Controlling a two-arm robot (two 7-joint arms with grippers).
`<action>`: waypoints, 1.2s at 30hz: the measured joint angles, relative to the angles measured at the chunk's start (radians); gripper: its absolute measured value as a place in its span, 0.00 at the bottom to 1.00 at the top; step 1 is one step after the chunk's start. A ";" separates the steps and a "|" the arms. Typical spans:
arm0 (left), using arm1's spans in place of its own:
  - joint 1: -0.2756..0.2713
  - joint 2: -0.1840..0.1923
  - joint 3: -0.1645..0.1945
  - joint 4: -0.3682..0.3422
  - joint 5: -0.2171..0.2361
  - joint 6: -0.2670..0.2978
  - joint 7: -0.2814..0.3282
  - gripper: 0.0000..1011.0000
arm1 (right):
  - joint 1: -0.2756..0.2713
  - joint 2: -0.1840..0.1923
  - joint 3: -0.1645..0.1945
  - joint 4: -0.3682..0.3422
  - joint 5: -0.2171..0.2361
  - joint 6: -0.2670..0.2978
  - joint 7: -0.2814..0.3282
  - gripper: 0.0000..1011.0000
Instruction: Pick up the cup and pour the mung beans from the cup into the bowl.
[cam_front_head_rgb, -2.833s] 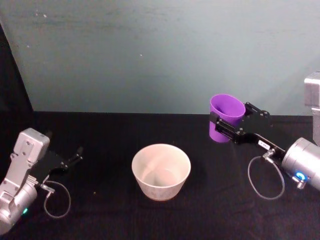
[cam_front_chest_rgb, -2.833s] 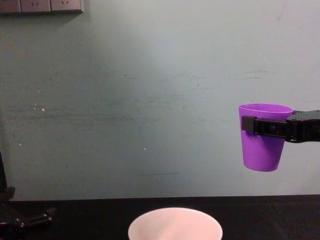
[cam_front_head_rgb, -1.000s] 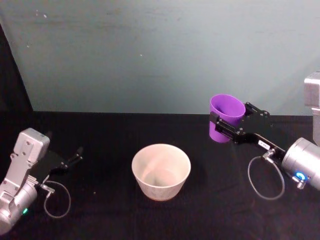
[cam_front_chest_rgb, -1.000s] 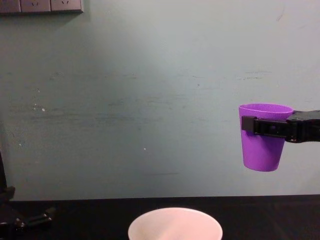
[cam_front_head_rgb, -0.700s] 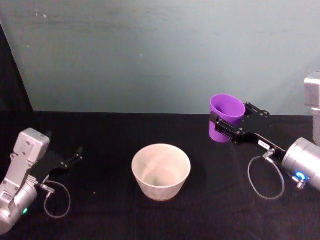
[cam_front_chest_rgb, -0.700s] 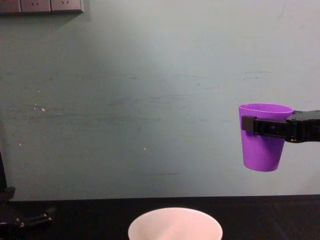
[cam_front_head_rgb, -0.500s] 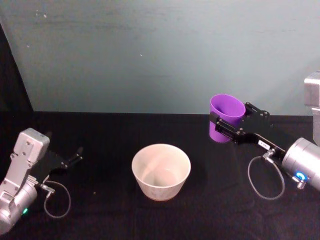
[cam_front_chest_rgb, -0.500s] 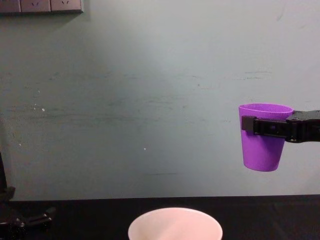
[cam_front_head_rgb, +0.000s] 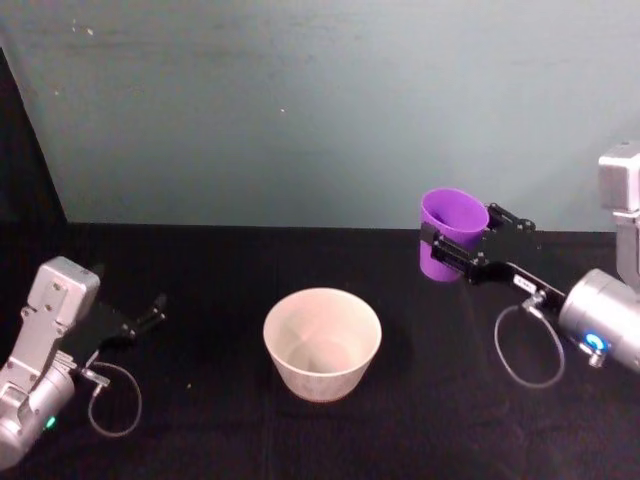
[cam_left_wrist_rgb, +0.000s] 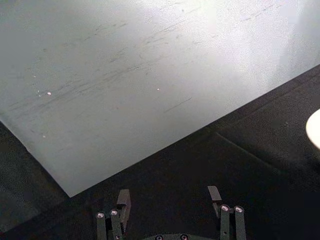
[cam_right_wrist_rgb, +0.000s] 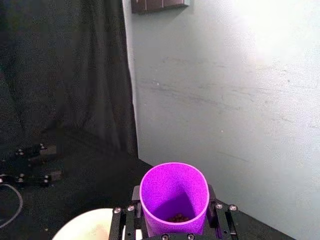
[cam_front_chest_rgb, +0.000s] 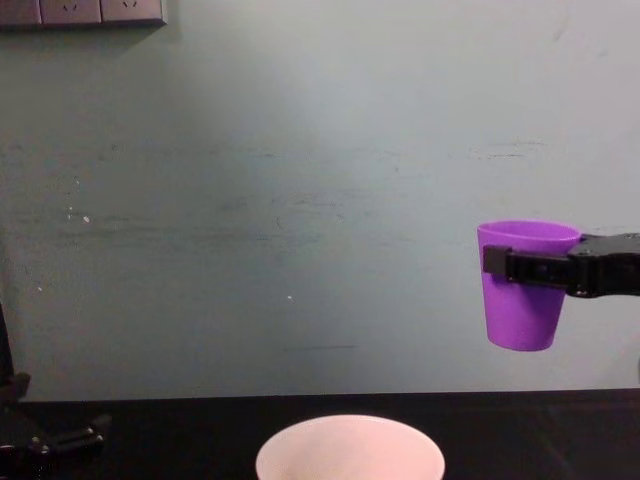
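Note:
My right gripper (cam_front_head_rgb: 458, 250) is shut on the purple cup (cam_front_head_rgb: 446, 238), holding it upright in the air to the right of the bowl (cam_front_head_rgb: 322, 343). In the chest view the cup (cam_front_chest_rgb: 522, 300) hangs above the table, with the black fingers (cam_front_chest_rgb: 545, 267) clamped just under its rim and the bowl (cam_front_chest_rgb: 350, 450) below to its left. The right wrist view looks down into the cup (cam_right_wrist_rgb: 173, 196), where a few dark mung beans (cam_right_wrist_rgb: 176, 218) lie at the bottom. My left gripper (cam_front_head_rgb: 145, 316) rests open near the table's left side, also seen as the left gripper (cam_left_wrist_rgb: 169, 207) over black cloth.
A black cloth (cam_front_head_rgb: 230, 420) covers the table in front of a pale green wall (cam_front_head_rgb: 300, 110). Wall sockets (cam_front_chest_rgb: 80, 11) sit at the upper left in the chest view. Cable loops hang by both wrists.
The right gripper and the cup have dropped slightly lower and shifted a little back. The left arm has stayed put.

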 joint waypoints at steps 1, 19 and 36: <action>0.000 0.000 0.000 0.000 0.000 0.000 0.000 0.99 | 0.009 -0.003 -0.004 0.012 -0.001 -0.005 0.003 0.71; 0.000 0.000 0.000 0.000 0.000 0.000 0.000 0.99 | 0.161 -0.039 -0.171 0.148 -0.275 -0.031 -0.027 0.71; 0.000 0.000 0.000 0.000 0.000 0.000 0.000 0.99 | 0.202 0.037 -0.368 0.009 -0.747 0.071 -0.130 0.71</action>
